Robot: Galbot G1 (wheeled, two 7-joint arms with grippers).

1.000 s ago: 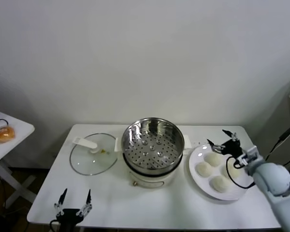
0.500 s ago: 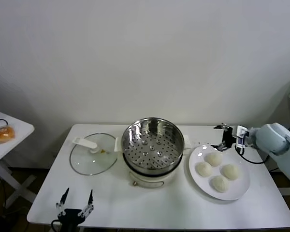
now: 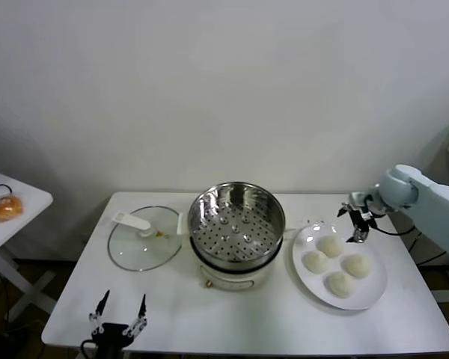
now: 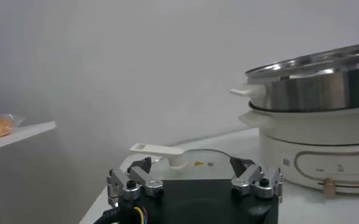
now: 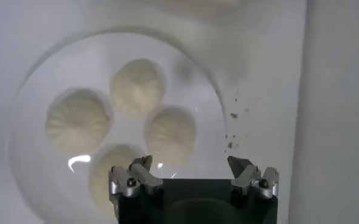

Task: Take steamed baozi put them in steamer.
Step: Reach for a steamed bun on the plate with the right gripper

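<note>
Since the earlier frame your right hand (image 3: 357,222) has swung down to the plate's (image 3: 376,294) far rim.
You are hanging it wide open above four steamed baozi (image 3: 331,245), likely lining up a pick; the steamer (image 3: 236,222) is sitting bare alongside. Your left hand (image 3: 118,318) is idling open at the worktop's (image 3: 239,321) near edge.

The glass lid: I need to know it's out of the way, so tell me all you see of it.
The round clear glass lid lies flat on the white table, on the robot's left of the shiny steel steamer basket. A white handle sticks out at its far rim. A small yellow mark shows near its centre. No gripper touches it.
</note>
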